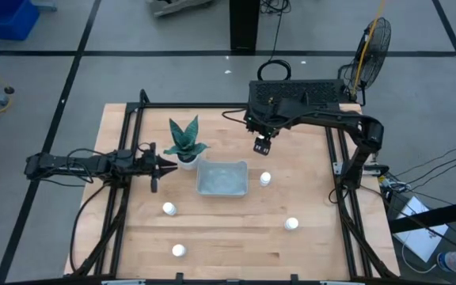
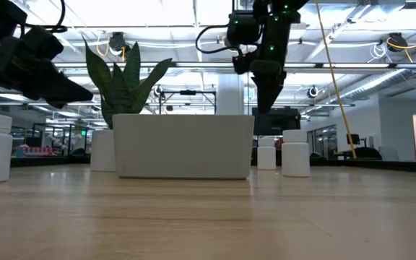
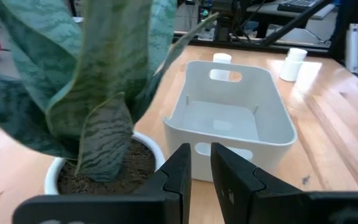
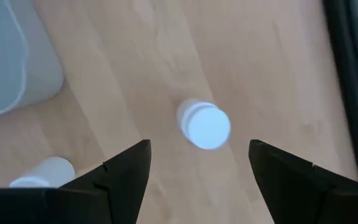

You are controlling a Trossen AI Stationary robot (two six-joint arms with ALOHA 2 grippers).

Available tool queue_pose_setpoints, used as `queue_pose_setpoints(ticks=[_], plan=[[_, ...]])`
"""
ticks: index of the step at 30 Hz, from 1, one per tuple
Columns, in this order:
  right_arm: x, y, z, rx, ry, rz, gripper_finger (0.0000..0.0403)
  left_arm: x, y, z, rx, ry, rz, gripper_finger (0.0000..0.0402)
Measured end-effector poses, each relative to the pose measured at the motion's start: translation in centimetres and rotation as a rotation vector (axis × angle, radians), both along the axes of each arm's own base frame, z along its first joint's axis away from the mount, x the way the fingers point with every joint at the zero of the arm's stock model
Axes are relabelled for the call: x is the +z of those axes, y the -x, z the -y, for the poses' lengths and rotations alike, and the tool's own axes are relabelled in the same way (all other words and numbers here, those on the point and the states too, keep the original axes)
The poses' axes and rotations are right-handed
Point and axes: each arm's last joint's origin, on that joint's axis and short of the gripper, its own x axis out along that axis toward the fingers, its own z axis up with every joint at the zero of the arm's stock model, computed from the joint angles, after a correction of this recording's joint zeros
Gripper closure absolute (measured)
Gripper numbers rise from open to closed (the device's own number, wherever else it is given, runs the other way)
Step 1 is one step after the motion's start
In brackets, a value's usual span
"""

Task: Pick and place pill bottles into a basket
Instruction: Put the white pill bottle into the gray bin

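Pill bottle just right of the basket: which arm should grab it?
Right. The right hand hangs open above that pill bottle, which shows between its fingers. The left hand sits by the plant, beyond the basket.

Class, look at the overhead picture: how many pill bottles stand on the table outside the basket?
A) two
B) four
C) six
B: four white pill bottles stand on the bare wood around the basket, and none shows inside it.

Plant [image 1: 184, 142] beside basket [image 1: 222, 190]; pill bottles elsewhere on the table [image 1: 236, 237].
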Motion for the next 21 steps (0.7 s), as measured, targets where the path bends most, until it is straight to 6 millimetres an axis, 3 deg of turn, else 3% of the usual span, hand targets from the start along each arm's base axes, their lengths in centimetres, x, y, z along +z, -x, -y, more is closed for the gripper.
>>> queue_pose_setpoints(ticks=[6,12,21], plan=[[-0.22,-0.27,0.06,0.003,-0.009,0.013,0.0135,0.0,-0.01,0.05,-0.019,0.003,0.0,0.0337],[-0.35,0.39,0.03,-0.026,-0.223,0.025,0.0135,0.0,-0.01,0.05,-0.019,0.002,0.0,0.0337],[-0.33,0.57,0.69,-0.044,-0.274,0.055,0.0135,-0.01,-0.01,0.05,-0.019,0.001,0.0,0.0337]])
